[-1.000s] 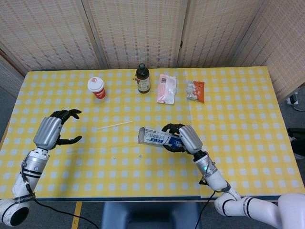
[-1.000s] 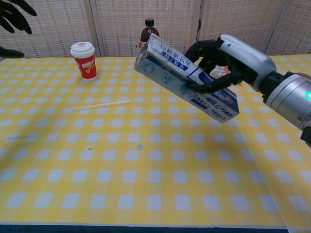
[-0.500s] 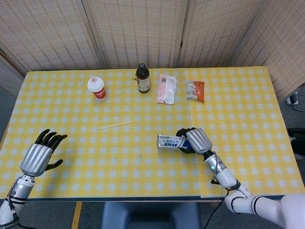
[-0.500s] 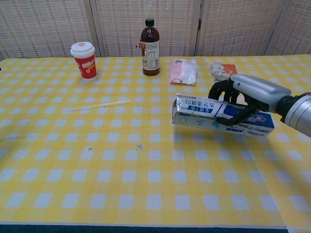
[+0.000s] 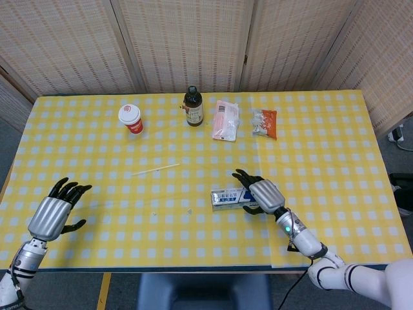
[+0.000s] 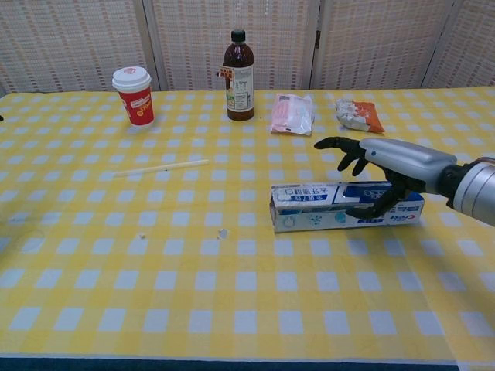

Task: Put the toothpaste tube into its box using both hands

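The toothpaste box (image 5: 227, 198) (image 6: 340, 207), white and blue, lies flat on the yellow checked table (image 5: 335, 161), its long side running left to right. No separate tube shows outside it. My right hand (image 5: 261, 194) (image 6: 387, 162) hovers over the box's right half with its fingers spread out. Its thumb hangs down in front of the box, and I cannot tell whether it touches. My left hand (image 5: 51, 214) is far to the left near the table's front edge, fingers apart and holding nothing. The chest view does not show it.
Along the back stand a red paper cup (image 5: 130, 119) (image 6: 133, 95) and a brown bottle (image 5: 193, 106) (image 6: 240, 66), with a pink packet (image 5: 226, 120) (image 6: 291, 113) and an orange snack bag (image 5: 264, 123) (image 6: 356, 114) lying beside them. A thin white straw (image 5: 155, 170) (image 6: 161, 168) lies left of centre.
My right hand lowered the box from the air onto the table and let go, spreading its fingers. My left hand dropped back toward the front left edge.
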